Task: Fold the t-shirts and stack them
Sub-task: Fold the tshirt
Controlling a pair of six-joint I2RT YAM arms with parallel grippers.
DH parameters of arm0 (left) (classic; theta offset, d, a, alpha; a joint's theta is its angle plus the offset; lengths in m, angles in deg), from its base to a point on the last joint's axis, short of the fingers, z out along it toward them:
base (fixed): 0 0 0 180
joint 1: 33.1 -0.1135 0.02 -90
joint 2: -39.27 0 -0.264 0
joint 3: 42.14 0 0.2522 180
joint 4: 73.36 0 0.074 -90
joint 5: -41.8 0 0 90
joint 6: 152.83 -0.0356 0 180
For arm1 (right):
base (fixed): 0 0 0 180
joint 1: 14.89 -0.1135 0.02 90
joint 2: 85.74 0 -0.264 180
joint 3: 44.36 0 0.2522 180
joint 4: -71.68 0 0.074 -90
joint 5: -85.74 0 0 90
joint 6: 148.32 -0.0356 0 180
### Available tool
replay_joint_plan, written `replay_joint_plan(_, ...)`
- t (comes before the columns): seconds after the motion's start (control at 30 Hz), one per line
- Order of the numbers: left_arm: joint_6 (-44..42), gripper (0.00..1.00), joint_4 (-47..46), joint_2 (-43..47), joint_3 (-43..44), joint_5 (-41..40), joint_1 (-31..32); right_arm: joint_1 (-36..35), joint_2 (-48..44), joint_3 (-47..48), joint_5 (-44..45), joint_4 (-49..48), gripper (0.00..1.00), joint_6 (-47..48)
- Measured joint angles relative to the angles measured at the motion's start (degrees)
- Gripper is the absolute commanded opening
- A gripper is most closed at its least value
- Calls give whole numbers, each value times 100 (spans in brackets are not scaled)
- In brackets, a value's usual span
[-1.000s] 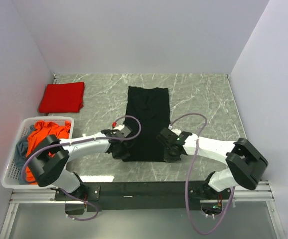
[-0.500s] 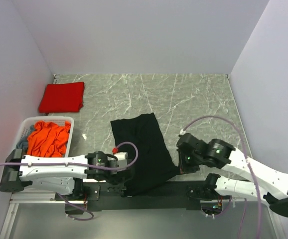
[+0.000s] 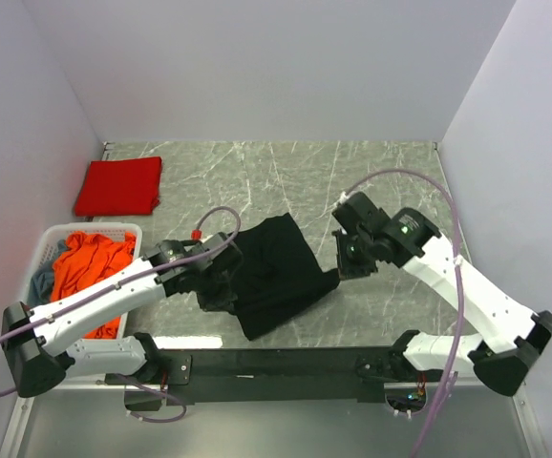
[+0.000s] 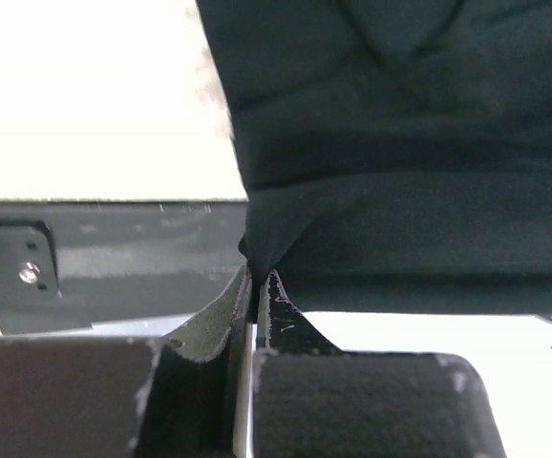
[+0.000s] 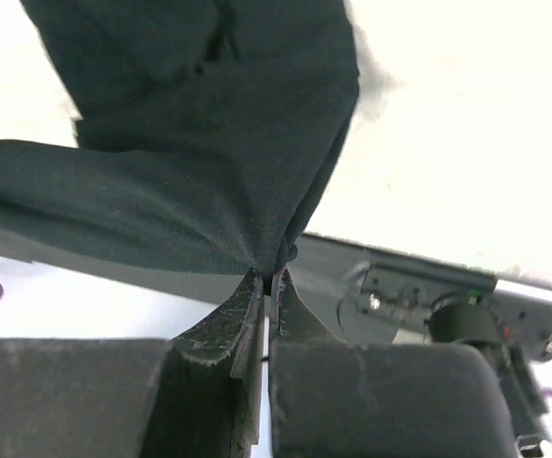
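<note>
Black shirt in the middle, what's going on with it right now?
Both arms have it. The left pincer is shut on one edge of the black t-shirt and the right pincer on another, with the cloth stretched out between them. A red t-shirt lies folded in the far left corner. An orange-red t-shirt and a grey-blue t-shirt sit in the white basket, not yet folded.

You see only a sliver of the grey-blue shirt (image 3: pixel 40 283) beneath the orange-red shirt (image 3: pixel 90 262); both wrist views crop the black shirt (image 4: pixel 400 143) at their top edge.
</note>
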Motion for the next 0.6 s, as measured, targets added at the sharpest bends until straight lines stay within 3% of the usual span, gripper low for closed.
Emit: replay_joint_plan(0.6, -1495, 1, -656, -782, 264, -55, -2103, 713, 2205, 1714, -195, -850, 0, 1209)
